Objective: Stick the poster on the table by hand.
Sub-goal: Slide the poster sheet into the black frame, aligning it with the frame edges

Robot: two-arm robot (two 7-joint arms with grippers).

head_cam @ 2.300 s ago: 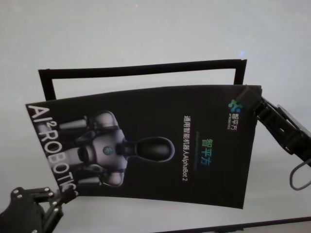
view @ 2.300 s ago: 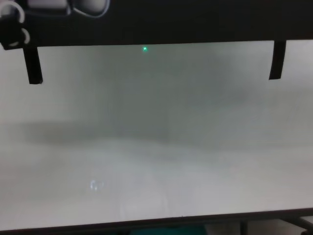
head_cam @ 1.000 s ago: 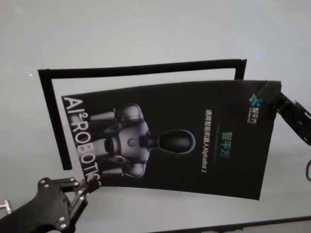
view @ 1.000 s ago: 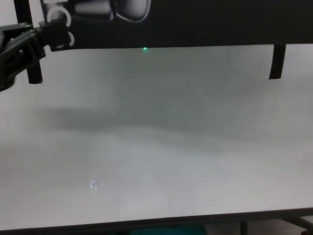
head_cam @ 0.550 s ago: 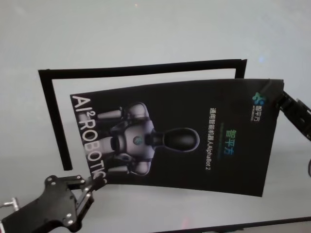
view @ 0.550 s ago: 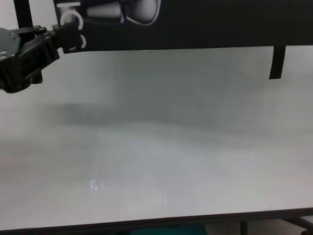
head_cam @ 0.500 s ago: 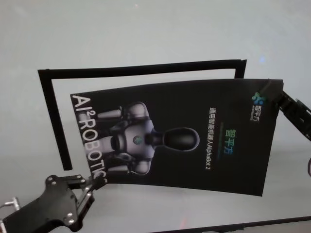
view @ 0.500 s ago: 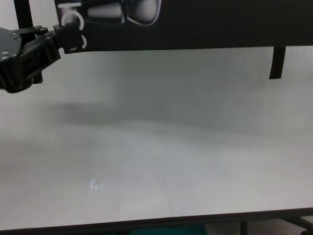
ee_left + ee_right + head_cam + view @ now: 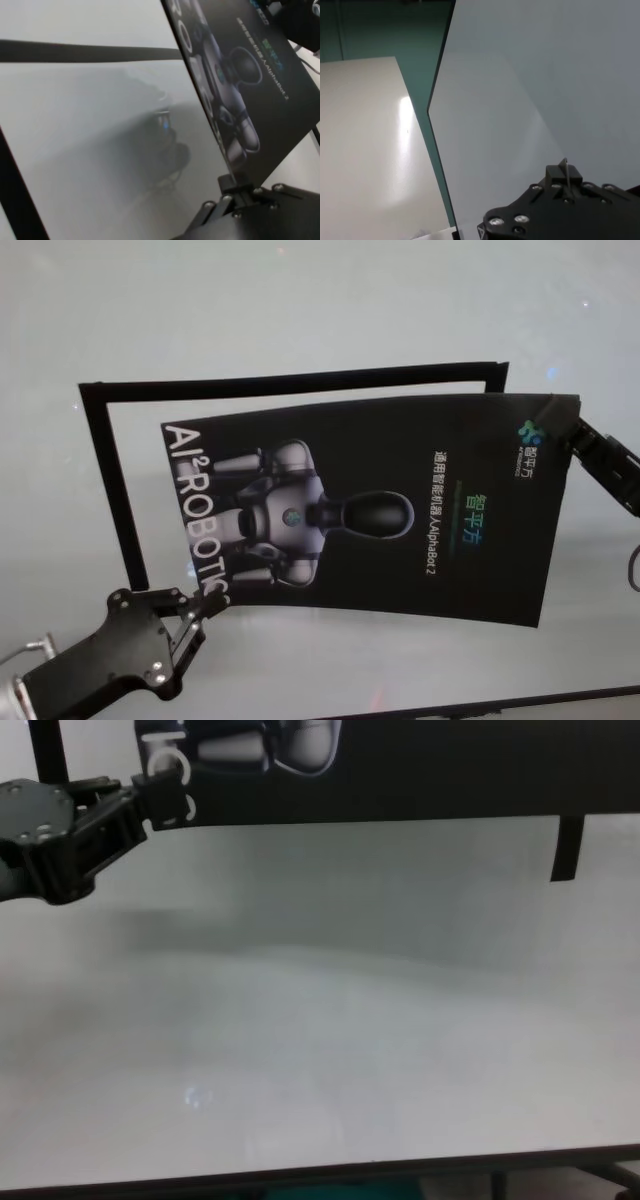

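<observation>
The left hand point(image 9: 205, 608) pinches the poster point(image 9: 380, 510) at its near left corner, by the white lettering. The poster hangs above the white worktop point(image 9: 300, 310), partly inside a black tape outline point(image 9: 110, 490). The right hand point(image 9: 562, 432) is pressed together on the poster's far right corner.
</observation>
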